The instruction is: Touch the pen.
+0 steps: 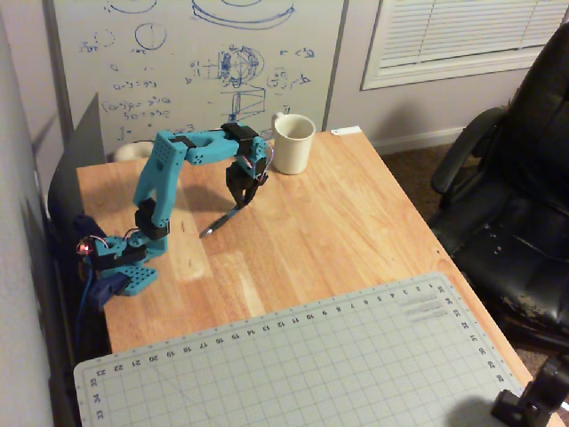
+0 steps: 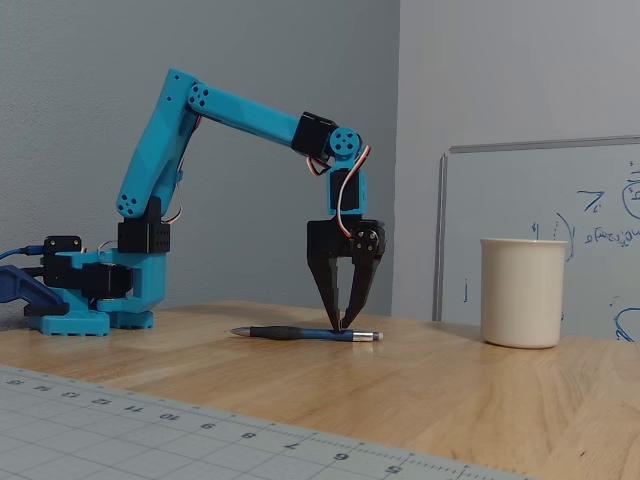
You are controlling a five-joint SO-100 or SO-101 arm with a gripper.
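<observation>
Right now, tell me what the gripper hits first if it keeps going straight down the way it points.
The pen. The gripper points straight down with its tips at the pen's barrel, seemingly already touching it. Directly below lies the table. The mug stands well aside.

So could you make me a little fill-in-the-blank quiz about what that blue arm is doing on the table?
1. The gripper points straight ____ at the pen.
2. The pen lies flat on the ____ table.
3. In the fixed view, the cream mug stands to the ____ of the gripper.
4. The mug stands ____.

Missing words: down; wooden; right; upright
</observation>
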